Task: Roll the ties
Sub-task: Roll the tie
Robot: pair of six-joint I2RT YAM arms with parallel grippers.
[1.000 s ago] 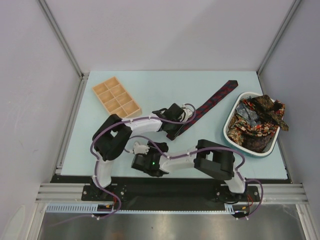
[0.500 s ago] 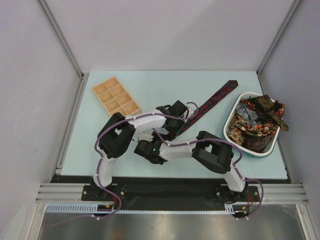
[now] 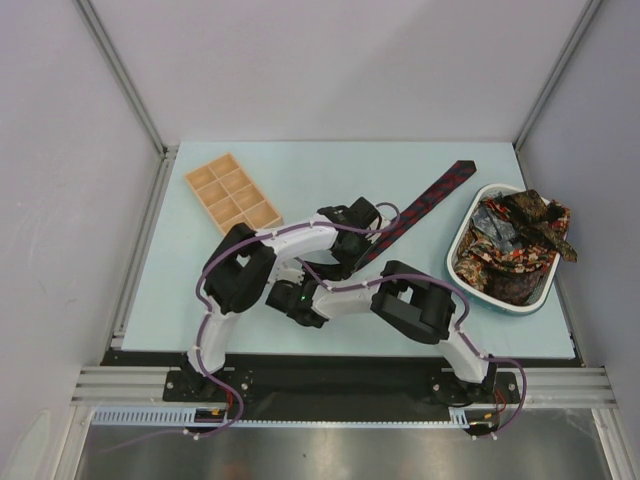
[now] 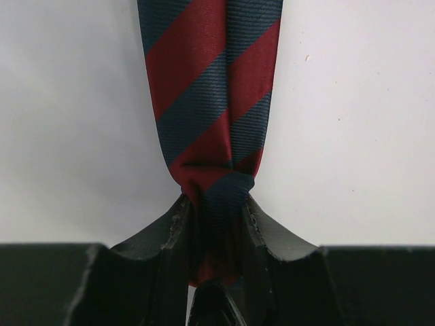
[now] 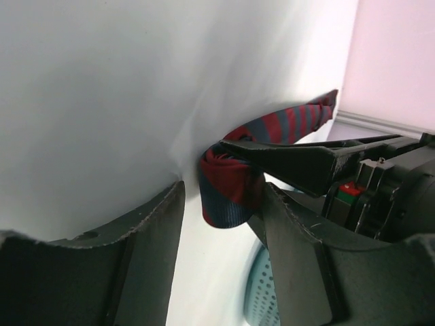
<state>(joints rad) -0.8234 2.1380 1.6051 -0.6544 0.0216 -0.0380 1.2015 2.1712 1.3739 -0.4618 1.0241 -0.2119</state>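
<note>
Item: table (image 3: 330, 165), pale blue.
- Wooden tray (image 3: 233, 193), at 10 o'clock, right beside left arm.
- Basket (image 3: 457, 242), at 3 o'clock, heaped with patterned ties (image 3: 515, 250).
- Both arms meet at centre; in top view they hide striped tie's near end.
- Striped tie (image 3: 432, 198): navy with red diagonals. Lies flat on table, running from centre toward 1 o'clock, far tip near basket.
- Left gripper (image 4: 216, 212): clenched on tie's bunched near end.
- Right gripper (image 5: 223, 204): jaws apart, straddling folded end.

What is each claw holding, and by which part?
The left claw pinches the navy-and-red striped tie at its bunched near end. The right claw is open, gripping nothing.
</note>
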